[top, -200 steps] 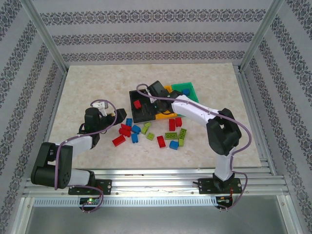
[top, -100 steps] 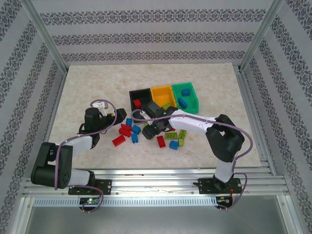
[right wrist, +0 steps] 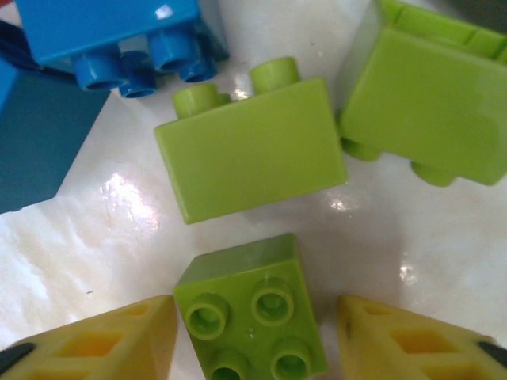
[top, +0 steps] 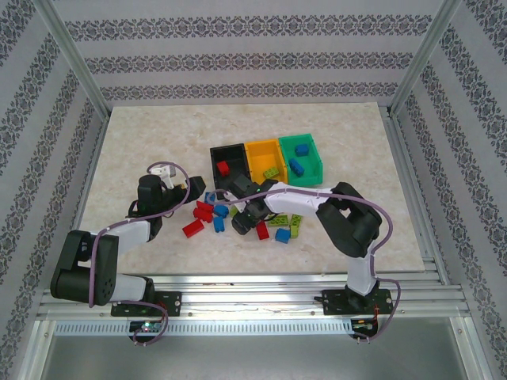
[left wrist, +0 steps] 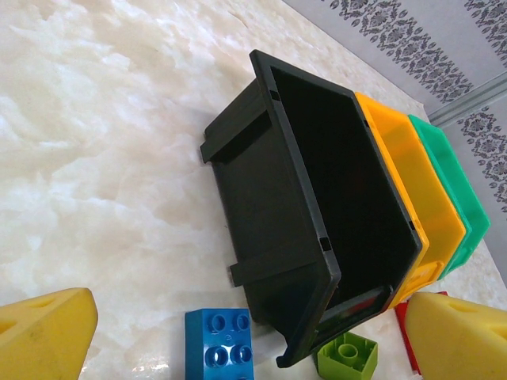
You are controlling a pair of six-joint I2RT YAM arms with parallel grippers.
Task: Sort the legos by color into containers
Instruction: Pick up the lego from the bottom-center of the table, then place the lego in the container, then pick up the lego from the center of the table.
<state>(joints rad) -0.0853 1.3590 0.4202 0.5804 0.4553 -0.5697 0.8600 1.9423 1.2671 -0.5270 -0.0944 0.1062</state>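
Lego [right wrist: 249, 313], lime green, four studs, seemingly square

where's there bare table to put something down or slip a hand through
Bare table runs behind the three containers to the far edge, and right of the green bin. Crowded: the legos in front of the bins, where the right gripper sits.

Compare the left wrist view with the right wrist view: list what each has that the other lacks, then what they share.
Left wrist: the black plastic bin, yellow-orange plastic bin and green plastic bin, joined in a row. Right wrist: a small square lime green studded brick between the yellow fingers of the right gripper, two larger lime bricks beyond it. Shared: the marbled tabletop, blue bricks and lime ones, yellow fingers at the bottom corners.
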